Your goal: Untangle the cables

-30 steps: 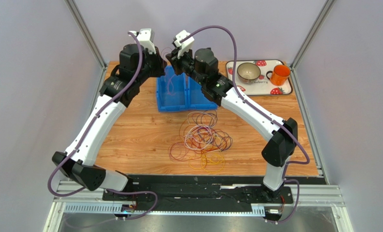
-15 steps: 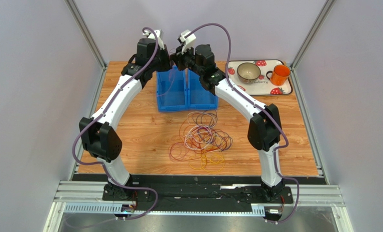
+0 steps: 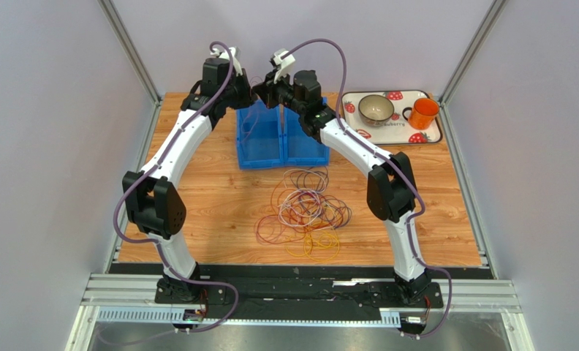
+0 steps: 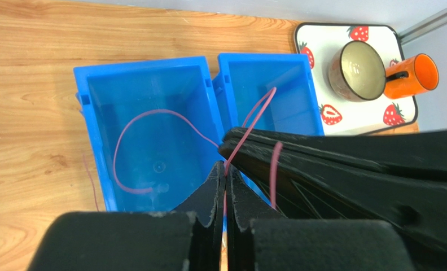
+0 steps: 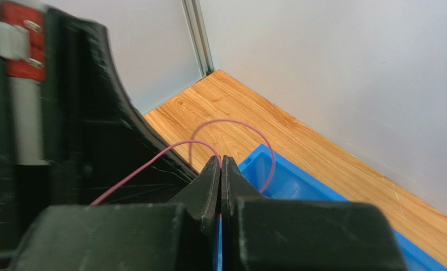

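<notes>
A tangled pile of cables [image 3: 305, 213], dark red, pale, yellow-orange and dark, lies in loose loops mid-table. One thin red cable [image 4: 152, 112] is held apart from it, above the two blue bins [image 3: 259, 143]. My left gripper [image 4: 226, 168] is shut on this cable at its tips. From there the cable curves down into the left bin [image 4: 93, 135]. My right gripper [image 5: 220, 162] is shut on the same red cable [image 5: 231, 121], which arches over a bin corner [image 5: 299, 186]. In the top view the left gripper [image 3: 244, 86] and right gripper [image 3: 261, 91] almost touch tip to tip.
A strawberry-print tray [image 3: 430, 136] at the back right carries a bowl [image 3: 376, 109] and an orange mug [image 3: 422, 113]. Metal frame posts and pale walls close the back and sides. Both arms arch high over the table's middle.
Both arms have drawn their elbows inward and upward, the left arm most. The grippers came closer together over the bins, still shut on the red cable. The pile has not moved.
</notes>
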### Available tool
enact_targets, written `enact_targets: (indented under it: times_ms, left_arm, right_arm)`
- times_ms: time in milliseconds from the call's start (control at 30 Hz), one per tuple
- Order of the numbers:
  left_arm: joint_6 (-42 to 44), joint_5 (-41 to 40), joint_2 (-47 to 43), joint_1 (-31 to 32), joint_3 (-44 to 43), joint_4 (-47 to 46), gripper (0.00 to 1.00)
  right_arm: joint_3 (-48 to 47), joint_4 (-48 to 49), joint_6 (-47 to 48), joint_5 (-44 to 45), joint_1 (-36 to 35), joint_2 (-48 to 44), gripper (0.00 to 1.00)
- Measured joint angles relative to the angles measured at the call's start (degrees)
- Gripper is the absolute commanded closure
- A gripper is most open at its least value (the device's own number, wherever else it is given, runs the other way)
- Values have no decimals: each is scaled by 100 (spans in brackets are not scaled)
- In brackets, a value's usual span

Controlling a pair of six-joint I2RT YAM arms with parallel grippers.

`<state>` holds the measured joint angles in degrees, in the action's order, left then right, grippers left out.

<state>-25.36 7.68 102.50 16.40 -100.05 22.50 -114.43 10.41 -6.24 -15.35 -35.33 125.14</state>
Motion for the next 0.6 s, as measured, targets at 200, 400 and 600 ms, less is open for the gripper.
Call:
enact_targets:
  times_ms: [200, 400, 600]
  left_arm:
    - [-164, 254, 131, 0, -1040, 717, 100]
    - [-516, 745, 136, 42, -1759, 678, 100]
    - [-719, 944, 138, 92, -1784, 682, 100]
  right_arm:
    - [15, 46, -376, -118, 96, 46, 100]
    - [389, 94, -540, -293, 114, -81, 100]
    - [501, 66, -575, -413, 129, -345, 100]
